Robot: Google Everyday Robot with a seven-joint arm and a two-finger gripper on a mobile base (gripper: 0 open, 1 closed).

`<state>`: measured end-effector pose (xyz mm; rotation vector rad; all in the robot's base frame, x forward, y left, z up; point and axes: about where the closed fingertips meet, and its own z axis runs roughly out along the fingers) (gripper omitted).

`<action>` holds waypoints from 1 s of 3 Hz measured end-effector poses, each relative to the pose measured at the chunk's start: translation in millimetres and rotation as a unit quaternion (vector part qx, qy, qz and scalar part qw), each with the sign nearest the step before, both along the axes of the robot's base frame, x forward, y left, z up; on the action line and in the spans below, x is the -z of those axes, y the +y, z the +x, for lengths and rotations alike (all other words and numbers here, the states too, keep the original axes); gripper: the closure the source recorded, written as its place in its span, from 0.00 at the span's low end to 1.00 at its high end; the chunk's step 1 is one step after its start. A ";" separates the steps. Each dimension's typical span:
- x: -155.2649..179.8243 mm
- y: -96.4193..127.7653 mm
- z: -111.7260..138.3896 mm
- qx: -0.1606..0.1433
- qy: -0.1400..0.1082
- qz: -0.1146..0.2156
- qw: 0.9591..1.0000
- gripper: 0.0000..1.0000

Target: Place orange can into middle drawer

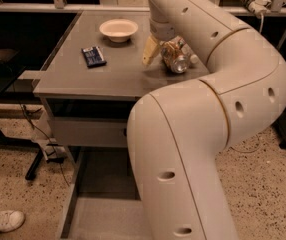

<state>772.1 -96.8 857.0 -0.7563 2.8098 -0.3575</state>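
The orange can (176,57) lies on its side on the grey table top (108,76), its silver end towards me. My gripper (165,51) reaches down over it from the arm, which fills the right of the view. One cream finger (149,50) stands just left of the can with a small gap. The other finger is hidden behind the can and the wrist. The gripper looks open around the can. The middle drawer (69,211) is pulled out low at the bottom, and the arm covers most of its flat grey floor.
A white bowl (118,29) and a dark blue packet (93,56) lie on the table to the left of the can. A white cap (194,59) shows just right of the can. A grey drawer front (85,132) sits under the table top. A shoe (0,221) is at the lower left.
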 end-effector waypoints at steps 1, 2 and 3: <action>11.6 -6.2 -8.6 0.008 0.015 0.005 1.000 0.00; 23.4 -3.4 -14.9 0.008 0.029 0.014 0.999 0.00; 25.8 -0.4 -16.6 0.005 0.035 0.018 0.999 0.00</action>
